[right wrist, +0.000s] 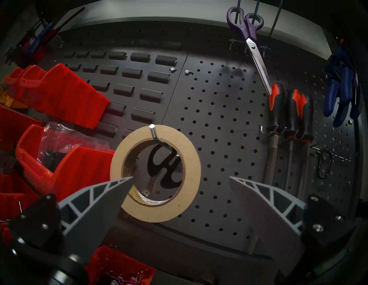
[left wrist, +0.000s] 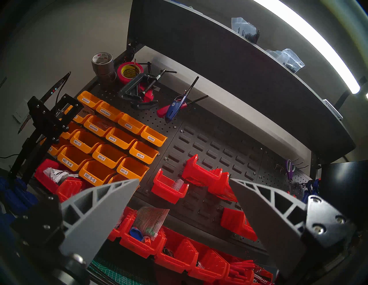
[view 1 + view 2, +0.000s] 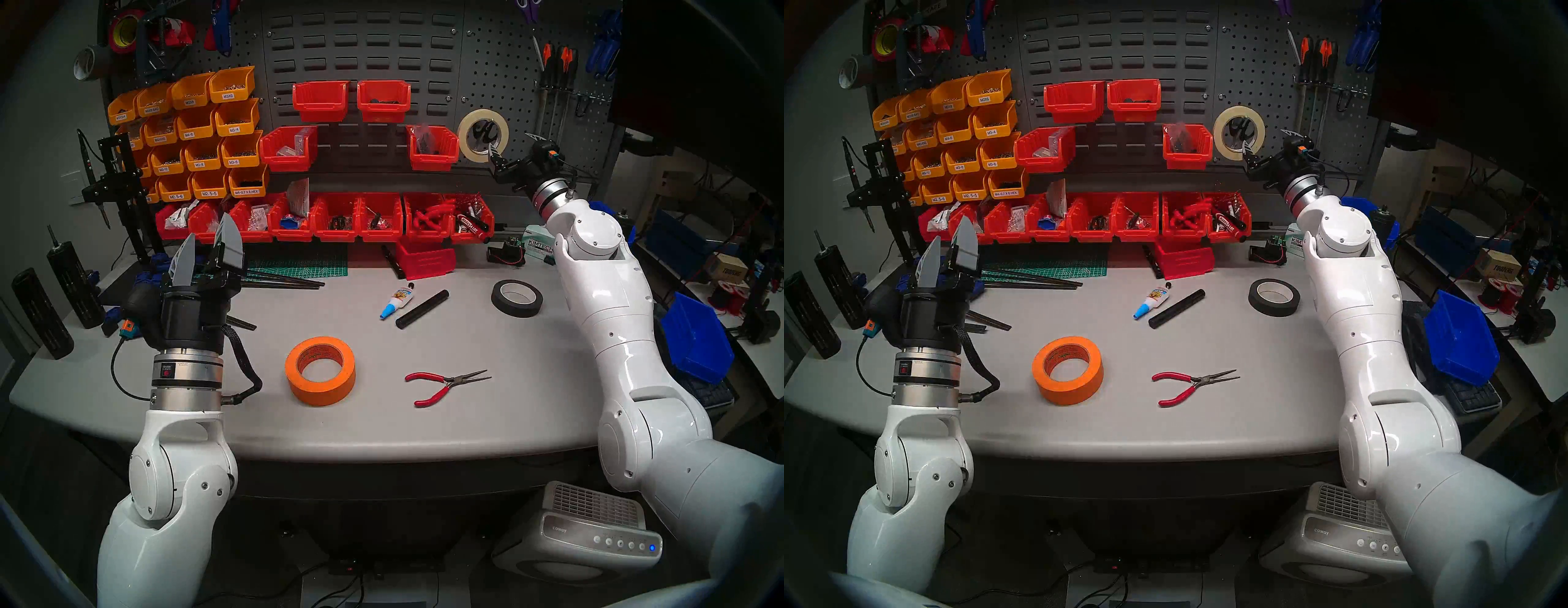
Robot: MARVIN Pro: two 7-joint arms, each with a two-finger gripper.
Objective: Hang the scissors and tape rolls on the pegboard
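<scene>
We see several tape rolls, among them: thin cream masking ring (image 1: 155, 173) with black-handled scissors (image 1: 162, 169) on one pegboard (image 1: 219, 119) hook; thick orange roll (image 3: 320, 370) on table (image 3: 466, 424). Right gripper (image 1: 181, 179) and left gripper (image 2: 183, 181) gape wide, empty.

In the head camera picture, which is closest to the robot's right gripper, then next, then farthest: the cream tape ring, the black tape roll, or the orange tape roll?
From the right gripper:
1. Thin cream masking tape ring, hanging on the pegboard right beside it.
2. Black tape roll, lying on the table below it.
3. Wide bright orange tape roll, on the table, far towards the robot's left.
</scene>
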